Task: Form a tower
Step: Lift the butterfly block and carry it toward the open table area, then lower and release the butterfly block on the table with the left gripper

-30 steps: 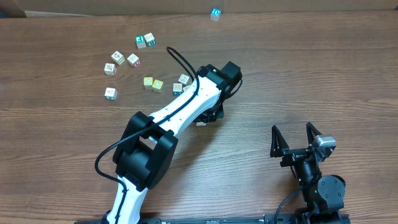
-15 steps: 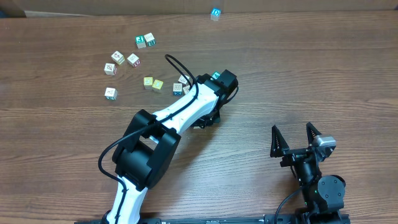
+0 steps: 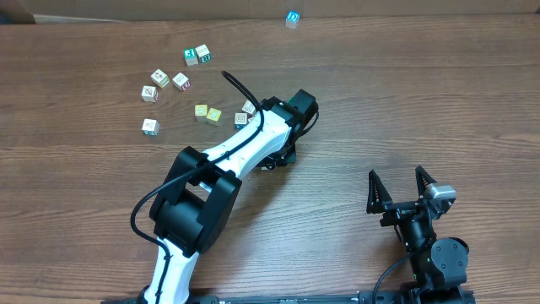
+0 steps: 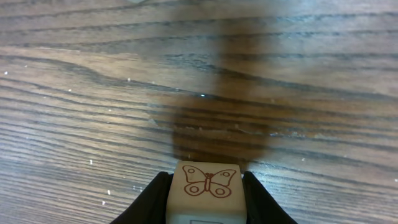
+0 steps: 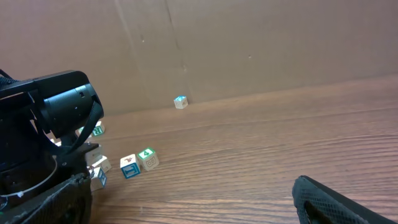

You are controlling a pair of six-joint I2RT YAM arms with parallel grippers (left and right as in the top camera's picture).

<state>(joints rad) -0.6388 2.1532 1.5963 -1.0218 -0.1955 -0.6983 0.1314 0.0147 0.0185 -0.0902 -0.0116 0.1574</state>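
Left gripper (image 4: 206, 194) clamped on butterfly cube (image 4: 205, 182), loose cubes beyond it

Overhead: soft, even light; tabletop (image 3: 439, 93) uniformly bright, faint shadow beneath left arm (image 3: 245, 148) near centre. Left wrist: dark soft-edged shadow at centre, small glints on grain toward 9 o'clock, butterfly cube (image 4: 205, 182) at 6 o'clock sharp. Right wrist: dimmer; right claw finger (image 5: 342, 199) at 5 o'clock blurred.
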